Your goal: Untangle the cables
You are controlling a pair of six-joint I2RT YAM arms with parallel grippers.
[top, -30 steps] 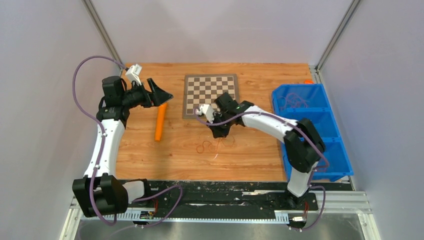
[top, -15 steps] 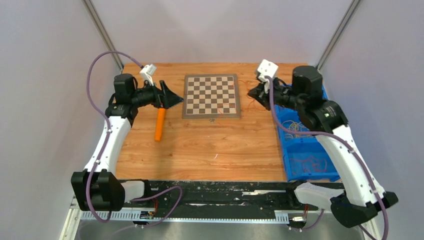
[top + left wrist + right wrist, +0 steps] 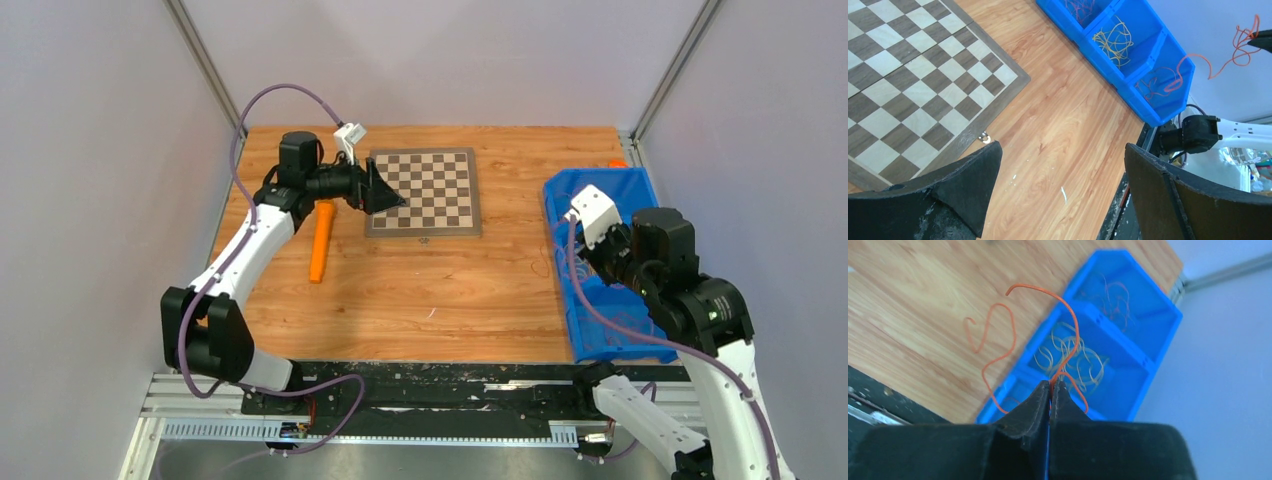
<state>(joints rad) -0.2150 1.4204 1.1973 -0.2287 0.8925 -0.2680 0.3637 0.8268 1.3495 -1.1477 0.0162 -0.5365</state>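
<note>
We see a wooden table (image 3: 450, 300), smooth with a faint sheen, under the chessboard (image 3: 422, 190), whose squares look like matt wood. Right of the chessboard, the bin (image 3: 1153, 112) is glossy blue plastic. The cable (image 3: 1073, 315) pinched in the right gripper (image 3: 1052, 387) looks smooth and plastic-coated. On the left gripper (image 3: 1062, 148), the fingers (image 3: 955, 200) are matt black, rough and scuffed.

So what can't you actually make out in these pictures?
Top view: the right gripper and its pinched orange cable are hidden under that arm's own wrist, which also covers much of the blue bin.
Left wrist view: the bin's far compartment is cut by the top edge.
Right wrist view: the near compartment sits mostly behind the gripper; the far one's reddish wires are blurred.
Small pale object by the checkerboard: too small to identify.
</note>
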